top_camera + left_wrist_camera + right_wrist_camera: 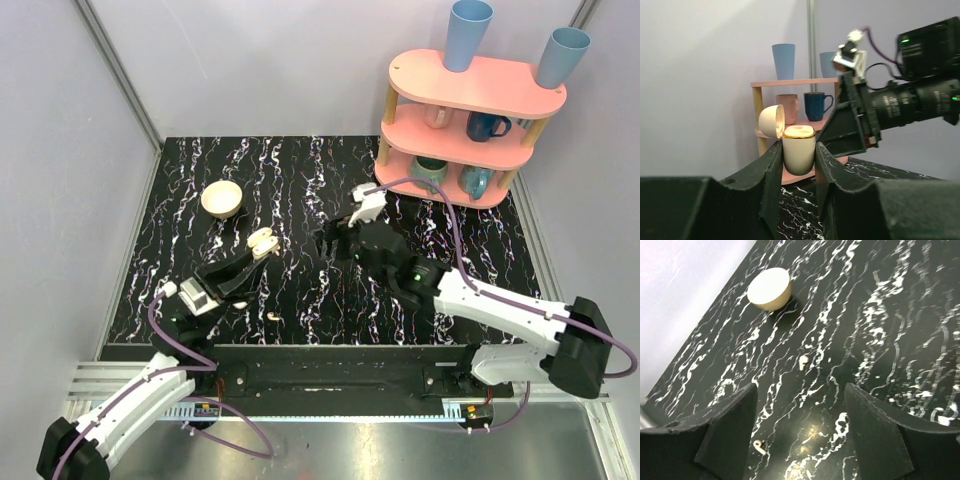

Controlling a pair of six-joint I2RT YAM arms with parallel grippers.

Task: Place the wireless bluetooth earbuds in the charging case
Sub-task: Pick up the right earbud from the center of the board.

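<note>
Right, left claw clamps the open charging case (lid back); right claw gapes empty, so next: pinch an earbud.

I see a smooth, glossy cream plastic charging case with a shiny gold rim. The black marbled tabletop gleams, and the pink shelf looks matt.

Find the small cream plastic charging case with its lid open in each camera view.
Top external: cream charging case, left of centre.
Left wrist: case at centre, lid tipped left.
Right wrist: not in it.
Shared landmark: black white-veined tabletop.
</note>
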